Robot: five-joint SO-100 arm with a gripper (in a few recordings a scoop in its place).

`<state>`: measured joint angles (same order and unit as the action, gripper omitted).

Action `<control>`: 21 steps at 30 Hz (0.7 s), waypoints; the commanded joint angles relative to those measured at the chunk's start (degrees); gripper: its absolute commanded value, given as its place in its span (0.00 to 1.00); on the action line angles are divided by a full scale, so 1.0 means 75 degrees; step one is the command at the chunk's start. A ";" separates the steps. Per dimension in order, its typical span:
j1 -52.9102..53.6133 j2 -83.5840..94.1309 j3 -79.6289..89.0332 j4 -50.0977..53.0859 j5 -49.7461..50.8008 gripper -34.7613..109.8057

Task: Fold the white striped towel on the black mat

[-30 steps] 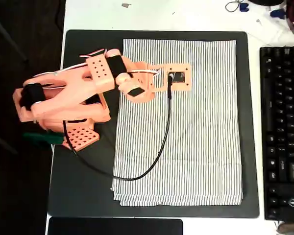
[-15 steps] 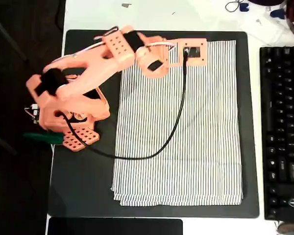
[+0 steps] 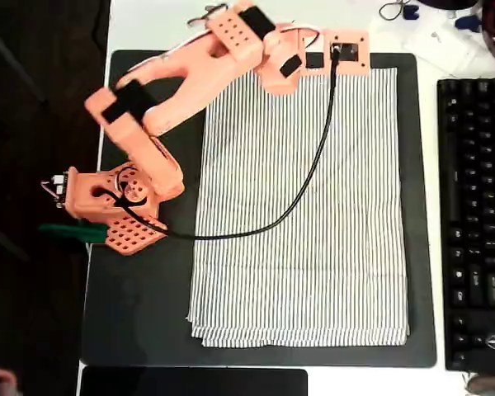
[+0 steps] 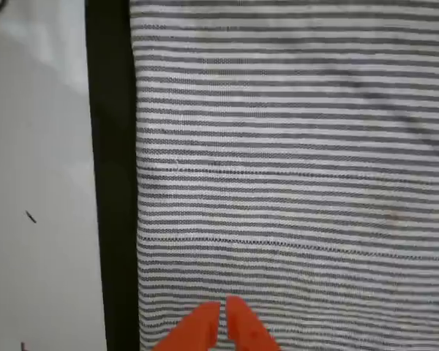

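Wrist view first: we see the gripper at the bottom edge, its two orange fingertips pressed nearly together with only a thin slit between them, holding nothing. They hang over the white striped towel, close to its edge; whether they touch the cloth we cannot tell. Just beyond that edge runs a strip of the black mat, then the white table.

Overhead view: we note one orange arm. Its base sits at the left edge of the mat, and the links reach up and to the right, stretched far out, so that the wrist camera mount sits over the towel's top edge. One black cable droops from the mount across the cloth back to the base.

Count: one towel, one mat, one black keyboard at the right, one smaller black slab at the bottom edge.

Towel lies flat, already folded over on itself, on the mat, inside its borders. Long axis runs top to bottom in the overhead view; the pinstripes run the same way. At the bottom edge we see layered hems.
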<state>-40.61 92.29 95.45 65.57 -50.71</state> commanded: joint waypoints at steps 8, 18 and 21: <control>-0.0363 -0.2016 -0.2039 0.0457 0.0059 0.26; -0.0375 -0.3328 -0.2941 0.0703 0.0176 0.35; -0.0363 -0.3539 -0.2941 0.0645 0.0176 0.36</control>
<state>-43.24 65.39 75.67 70.58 -49.31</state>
